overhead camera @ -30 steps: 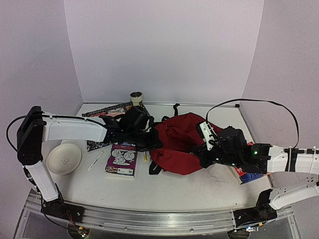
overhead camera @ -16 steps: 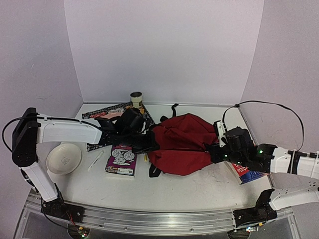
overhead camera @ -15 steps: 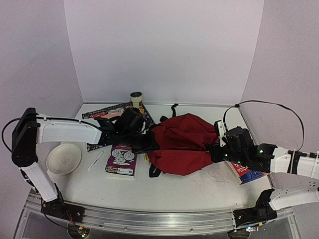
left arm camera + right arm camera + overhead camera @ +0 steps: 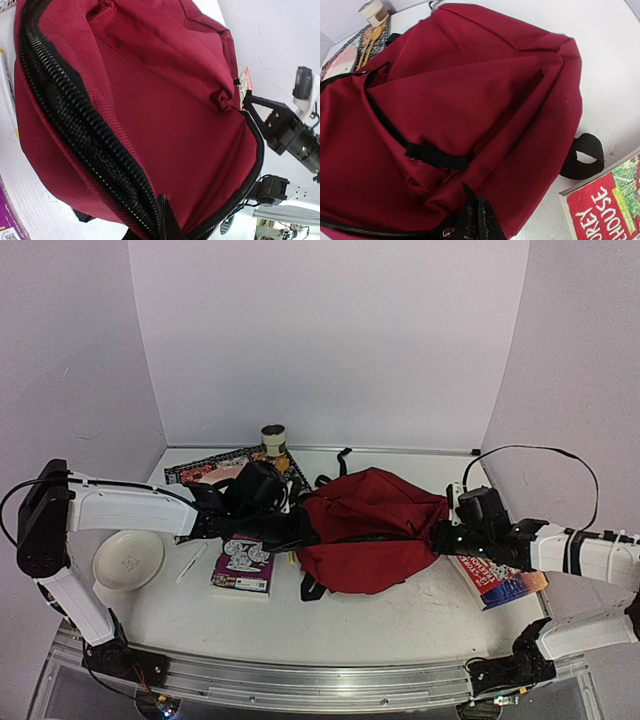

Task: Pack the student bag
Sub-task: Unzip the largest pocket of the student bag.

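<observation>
White tabletop [image 4: 400, 615] under lilac walls carries the student bag [image 4: 365, 530], lying between both grippers. The left gripper [image 4: 292, 530] is clamped tight on its zipper edge and the right gripper [image 4: 440, 536] is pinched closed on the opposite rim. A red book [image 4: 505, 580] lies just beside the right gripper.

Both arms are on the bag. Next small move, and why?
Probably draw the right gripper along the zipper while the left gripper anchors the student bag. Both jaws are shut on its opposite ends, and a book and bowl lie outside.
</observation>
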Controlling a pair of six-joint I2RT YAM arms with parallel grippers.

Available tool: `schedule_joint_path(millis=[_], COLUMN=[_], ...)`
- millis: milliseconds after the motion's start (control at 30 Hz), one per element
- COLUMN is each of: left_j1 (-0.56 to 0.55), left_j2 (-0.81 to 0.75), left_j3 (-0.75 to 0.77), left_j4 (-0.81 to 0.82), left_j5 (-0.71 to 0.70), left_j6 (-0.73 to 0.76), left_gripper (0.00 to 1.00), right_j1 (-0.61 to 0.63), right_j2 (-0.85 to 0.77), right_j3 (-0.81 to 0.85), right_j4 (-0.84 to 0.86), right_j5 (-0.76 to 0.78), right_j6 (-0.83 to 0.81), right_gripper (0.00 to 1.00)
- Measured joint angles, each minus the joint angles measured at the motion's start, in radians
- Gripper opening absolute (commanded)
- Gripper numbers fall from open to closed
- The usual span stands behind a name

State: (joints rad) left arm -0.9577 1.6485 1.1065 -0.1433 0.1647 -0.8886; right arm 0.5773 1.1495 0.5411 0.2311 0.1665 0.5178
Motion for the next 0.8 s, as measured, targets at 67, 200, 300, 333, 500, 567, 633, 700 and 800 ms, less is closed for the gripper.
schedule_joint_path(millis=[67,200,300,333,500,567,633,700,800], left_j1=[-0.002,-0.024,-0.044,-0.049,-0.054,-0.053,-0.052,-0.052,-0.052], left_j2=[0.0,0.0,0.0,0.0,0.0,0.002,0.005,0.009,0.01], left_j3=[-0.016,-0.034,-0.042,-0.047,-0.071,-0.075,-0.075,-0.075,-0.075], left_j4=[0.018,0.052,0.083,0.098,0.125,0.126,0.127,0.128,0.128], left_j5=[0.008,0.019,0.024,0.025,0.025,0.024,0.022,0.017,0.008], left_j6=[0.0,-0.001,-0.004,-0.006,-0.024,-0.031,-0.037,-0.034,-0.039], left_gripper=[0.0,0.0,0.0,0.0,0.08,0.14,0.22,0.33,0.51], right_j1=[-0.027,-0.07,-0.099,-0.106,-0.128,-0.144,-0.155,-0.156,-0.151], right_j2=[0.022,0.06,0.081,0.086,0.092,0.083,0.056,0.028,-0.019], right_j3=[0.0,0.0,0.0,0.0,0.001,0.002,0.007,0.022,0.048], right_j4=[0.005,0.017,0.031,0.035,0.037,0.026,0.001,-0.024,-0.059], right_j5=[-0.026,-0.075,-0.101,-0.108,-0.154,-0.165,-0.185,-0.208,-0.243], right_j6=[0.006,0.02,0.023,0.022,-0.019,-0.045,-0.071,-0.09,-0.118], right_gripper=[0.0,0.0,0.0,0.0,0.17,0.21,0.26,0.3,0.37])
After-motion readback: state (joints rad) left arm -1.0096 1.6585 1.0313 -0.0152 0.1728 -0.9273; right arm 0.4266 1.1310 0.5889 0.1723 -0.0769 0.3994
